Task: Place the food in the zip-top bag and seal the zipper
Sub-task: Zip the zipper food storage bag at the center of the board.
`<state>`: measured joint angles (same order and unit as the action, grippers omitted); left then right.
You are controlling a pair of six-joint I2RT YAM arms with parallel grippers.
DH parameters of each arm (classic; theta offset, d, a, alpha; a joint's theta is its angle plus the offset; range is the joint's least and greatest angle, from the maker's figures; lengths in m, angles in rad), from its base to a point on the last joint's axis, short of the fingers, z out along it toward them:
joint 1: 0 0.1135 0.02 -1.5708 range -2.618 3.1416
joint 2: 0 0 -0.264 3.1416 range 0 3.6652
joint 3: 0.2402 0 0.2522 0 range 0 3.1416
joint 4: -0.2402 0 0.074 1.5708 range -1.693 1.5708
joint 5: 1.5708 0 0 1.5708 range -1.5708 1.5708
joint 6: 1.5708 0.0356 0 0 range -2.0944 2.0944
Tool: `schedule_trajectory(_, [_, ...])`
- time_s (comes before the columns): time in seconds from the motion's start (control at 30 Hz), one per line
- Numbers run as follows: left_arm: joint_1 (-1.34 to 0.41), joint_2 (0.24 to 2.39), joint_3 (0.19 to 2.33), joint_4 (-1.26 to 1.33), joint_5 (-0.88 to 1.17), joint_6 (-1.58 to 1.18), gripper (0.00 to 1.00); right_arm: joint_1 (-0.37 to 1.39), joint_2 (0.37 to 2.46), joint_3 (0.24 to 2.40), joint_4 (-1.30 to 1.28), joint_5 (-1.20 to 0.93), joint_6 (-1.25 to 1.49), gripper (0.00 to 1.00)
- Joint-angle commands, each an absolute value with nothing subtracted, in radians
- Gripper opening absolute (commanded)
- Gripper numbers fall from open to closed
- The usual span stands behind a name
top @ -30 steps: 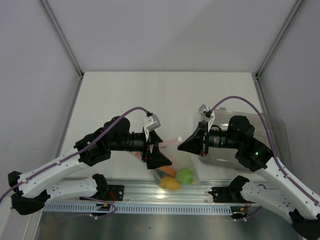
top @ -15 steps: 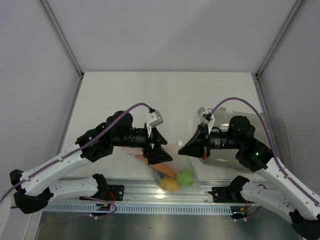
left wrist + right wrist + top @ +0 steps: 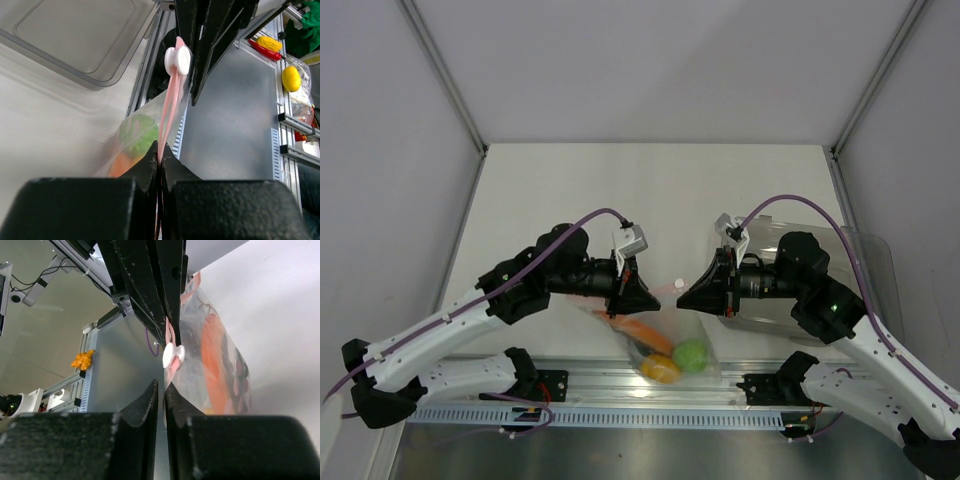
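Overhead and wrist views of two robot arms holding a clear crinkly bag (image 3: 672,330) between them near the front edge of a white counter (image 3: 650,200). The food is already inside, bunched at the bag's low end: a green fruit (image 3: 690,354), a yellow-orange fruit (image 3: 660,369) and an orange-edged slice (image 3: 648,335). The pink zipper (image 3: 169,107) runs left to right between the arms, pulled into a nearly straight line, with a white slider (image 3: 177,60) at its right end. The bag body hangs from that line toward the arm bases; whether it touches the counter cannot be told. The left end effector (image 3: 638,297) is clamped on the zipper strip, fingers pressed flat together. The right end effector (image 3: 683,295) is also closed, its tips right at the slider, apparently pinching the strip there. A rigid clear tray (image 3: 865,270) sits to the right. The film looks thin, limp and slippery, and the food weighs down one end, so the bag probably sags and twists unless the stiffer zipper strip is held; that strip and the slider seem the only firm places to grip.
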<state>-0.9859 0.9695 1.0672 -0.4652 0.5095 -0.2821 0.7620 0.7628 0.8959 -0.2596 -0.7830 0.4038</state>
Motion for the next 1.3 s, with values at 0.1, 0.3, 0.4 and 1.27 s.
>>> schedule_trajectory(0.1, [-0.977, 0.925, 1.043, -0.41, 0.525, -0.318, 0.01, 0.772, 0.752, 0.884, -0.179, -0.778, 0.414, 0.38])
schedule_trajectory(0.3, [-0.977, 0.917, 1.034, -0.397, 0.538, -0.33, 0.01, 0.773, 0.758, 0.884, -0.176, -0.749, 0.422, 0.99])
schedule_trajectory(0.4, [-0.977, 0.911, 1.029, -0.391, 0.541, -0.333, 0.01, 0.772, 0.744, 0.876, -0.183, -0.69, 0.429, 0.99])
schedule_trajectory(1.27, [-0.977, 0.882, 1.017, -0.38, 0.542, -0.353, 0.0, 0.767, 0.787, 0.842, -0.014, -0.753, 0.518, 0.0])
